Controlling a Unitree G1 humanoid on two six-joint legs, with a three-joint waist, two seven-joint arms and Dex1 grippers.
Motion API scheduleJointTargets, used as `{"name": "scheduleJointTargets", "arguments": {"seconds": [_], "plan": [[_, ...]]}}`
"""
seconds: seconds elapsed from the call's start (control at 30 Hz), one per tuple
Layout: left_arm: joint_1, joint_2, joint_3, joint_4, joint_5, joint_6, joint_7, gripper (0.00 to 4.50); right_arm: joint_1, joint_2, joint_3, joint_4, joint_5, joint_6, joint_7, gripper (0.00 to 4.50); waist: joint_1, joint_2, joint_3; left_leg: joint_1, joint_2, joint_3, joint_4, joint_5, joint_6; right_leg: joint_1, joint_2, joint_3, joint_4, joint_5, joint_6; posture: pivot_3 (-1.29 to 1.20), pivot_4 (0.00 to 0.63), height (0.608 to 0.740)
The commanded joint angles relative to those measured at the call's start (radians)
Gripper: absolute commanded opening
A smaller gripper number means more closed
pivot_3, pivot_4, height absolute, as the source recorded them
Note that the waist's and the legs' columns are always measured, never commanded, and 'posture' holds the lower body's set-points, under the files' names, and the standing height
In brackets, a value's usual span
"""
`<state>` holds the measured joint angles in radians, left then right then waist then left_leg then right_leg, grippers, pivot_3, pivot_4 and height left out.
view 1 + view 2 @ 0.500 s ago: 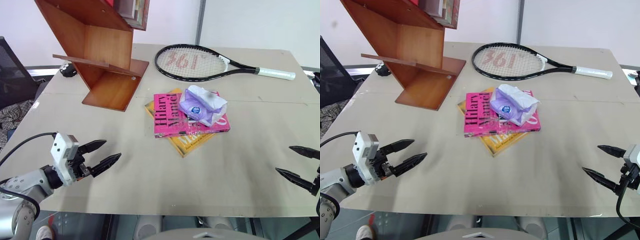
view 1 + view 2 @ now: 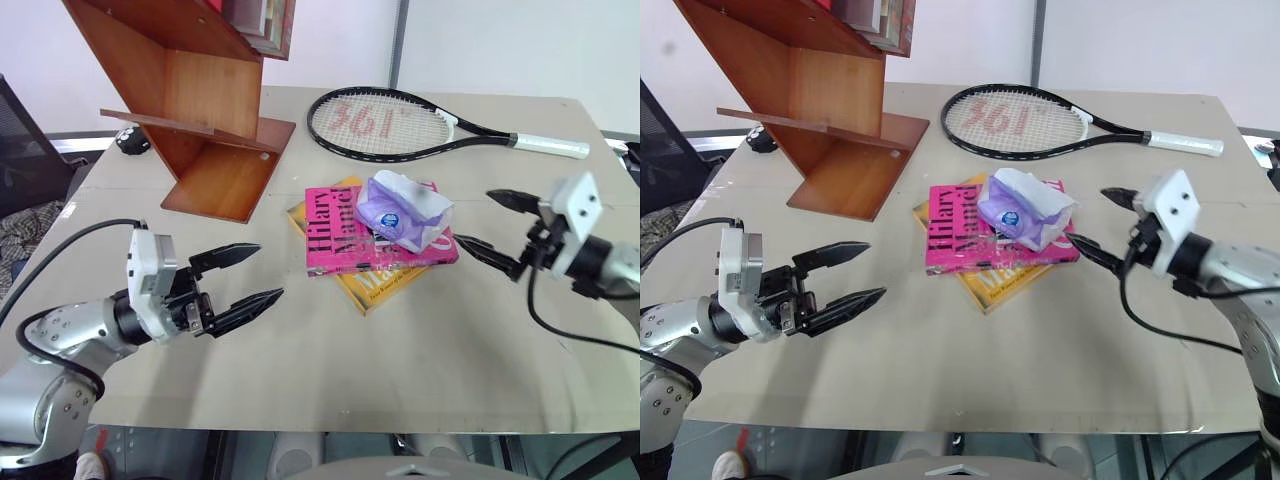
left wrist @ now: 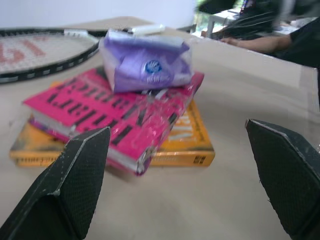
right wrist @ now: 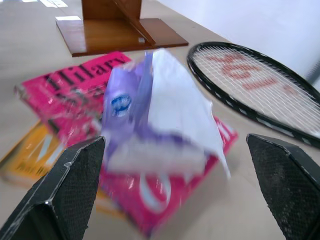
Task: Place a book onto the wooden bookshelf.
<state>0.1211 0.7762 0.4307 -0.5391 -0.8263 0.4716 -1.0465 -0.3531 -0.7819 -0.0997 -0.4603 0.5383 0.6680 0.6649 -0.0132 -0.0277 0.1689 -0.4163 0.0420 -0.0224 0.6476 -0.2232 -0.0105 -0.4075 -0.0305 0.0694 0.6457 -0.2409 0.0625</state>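
Both hands are spread wide and empty, the right hand (image 2: 492, 224) just beside the book (image 2: 340, 235), the left hand (image 2: 252, 273) nearer the surface's front edge. I'd clear the purple tissue pack (image 2: 404, 210) off it first, then grip it clear of the yellow book (image 2: 372, 283) beneath and carry it to the wooden bookshelf (image 2: 215, 110) behind.

Head stereo pair: high, angled down over table (image 2: 330, 370); wrist cameras: low, close, facing opposite sides of pink book (image 3: 107, 117) | shared: purple tissue pack (image 4: 150, 115)
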Motion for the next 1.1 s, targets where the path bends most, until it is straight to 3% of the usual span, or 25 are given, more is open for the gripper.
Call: {"name": "scheduleJointTargets", "arguments": {"seconds": [0.03, 0.2, 0.3, 0.4, 0.43, 0.57, 0.6, 0.8, 0.93, 1.1], "plan": [[-0.02, 0.015, 0.01, -0.045, -0.028, -0.01, 0.0, 4.45, -0.096, 0.0, 0.134, 0.066, -0.078, 0.03, 0.022, 4.5, 0.0, 0.0, 0.0, 0.0, 0.0, 0.0, -0.001, 0.0, 0.0, 0.0, 0.0, 0.0, 0.0, 0.0, 0.0, 0.0, 0.15, 0.74], [0.01, 0.017, 0.011, -0.082, -0.024, -0.018, -0.01, 4.45, -0.254, 0.082, 0.284, 0.295, -0.178, 0.066, 0.024, 4.5, -0.004, 0.0, 0.0, 0.0, 0.0, 0.0, -0.001, 0.0, 0.0, -0.001, 0.0, 0.0, 0.0, 0.0, 0.0, 0.0, 0.15, 0.74], [0.023, 0.015, 0.015, -0.098, -0.028, -0.023, -0.012, 4.5, -0.282, 0.095, 0.297, 0.388, -0.213, 0.033, 0.046, 3.72, -0.002, 0.0, 0.001, 0.0, 0.0, 0.0, -0.001, 0.0, 0.0, -0.001, 0.0, 0.0, 0.0, 0.0, 0.0, 0.0, 0.15, 0.74], [0.034, 0.011, 0.022, -0.107, -0.031, -0.029, -0.013, 4.5, -0.278, 0.086, 0.255, 0.393, -0.189, 0.037, 0.084, 2.41, 0.0, 0.0, 0.0, 0.0, 0.0, 0.0, 0.0, 0.0, 0.0, 0.0, 0.0, 0.0, 0.0, 0.0, 0.0, 0.0, 0.15, 0.74], [0.04, 0.006, 0.021, -0.115, -0.034, -0.031, -0.009, 4.5, -0.258, 0.081, 0.212, 0.357, -0.148, 0.054, 0.098, 2.13, 0.0, 0.0, 0.0, 0.0, 0.0, 0.0, 0.0, 0.0, 0.0, 0.0, 0.0, 0.0, 0.0, 0.0, 0.0, 0.0, 0.15, 0.74], [0.03, -0.017, -0.015, -0.138, -0.044, -0.035, 0.017, 4.5, -0.174, 0.075, 0.04, 0.251, -0.033, 0.095, 0.104, 0.33, 0.001, 0.0, 0.001, 0.0, 0.0, 0.0, 0.0, 0.0, 0.0, 0.0, 0.0, 0.0, 0.0, 0.0, 0.0, 0.0, 0.15, 0.74], [0.018, -0.021, -0.031, -0.144, -0.046, -0.032, 0.025, 4.5, -0.145, 0.067, -0.004, 0.234, -0.016, 0.107, 0.094, 0.16, 0.0, 0.0, 0.001, 0.0, 0.0, 0.0, 0.0, 0.0, 0.0, 0.0, 0.0, 0.0, 0.0, 0.0, 0.0, 0.0, 0.15, 0.74], [-0.154, -0.045, -0.155, -0.165, -0.114, 0.024, 0.112, 4.5, 0.119, -0.032, -0.32, 0.139, -0.004, 0.174, 0.016, 0.16, 0.015, 0.0, 0.001, 0.0, -0.001, -0.001, 0.001, 0.0, 0.0, 0.001, 0.0, -0.001, 0.001, 0.002, 0.003, 0.0, 0.15, 0.74], [-0.323, -0.098, -0.265, -0.115, -0.127, 0.063, 0.177, 4.5, 0.259, -0.065, -0.372, 0.207, -0.124, 0.091, -0.048, 0.16, 0.005, 0.0, 0.0, 0.001, -0.001, 0.0, 0.002, 0.0, 0.0, 0.002, 0.0, 0.0, 0.001, 0.002, 0.003, 0.0, 0.15, 0.74], [-0.442, -0.146, -0.349, -0.038, -0.103, 0.077, 0.169, 4.5, 0.261, -0.059, -0.333, 0.365, -0.21, -0.013, -0.086, 0.16, -0.021, 0.002, -0.001, 0.003, -0.001, 0.0, 0.003, 0.0, 0.0, 0.003, 0.002, 0.002, 0.002, 0.002, 0.004, 0.0, 0.15, 0.74]]}}
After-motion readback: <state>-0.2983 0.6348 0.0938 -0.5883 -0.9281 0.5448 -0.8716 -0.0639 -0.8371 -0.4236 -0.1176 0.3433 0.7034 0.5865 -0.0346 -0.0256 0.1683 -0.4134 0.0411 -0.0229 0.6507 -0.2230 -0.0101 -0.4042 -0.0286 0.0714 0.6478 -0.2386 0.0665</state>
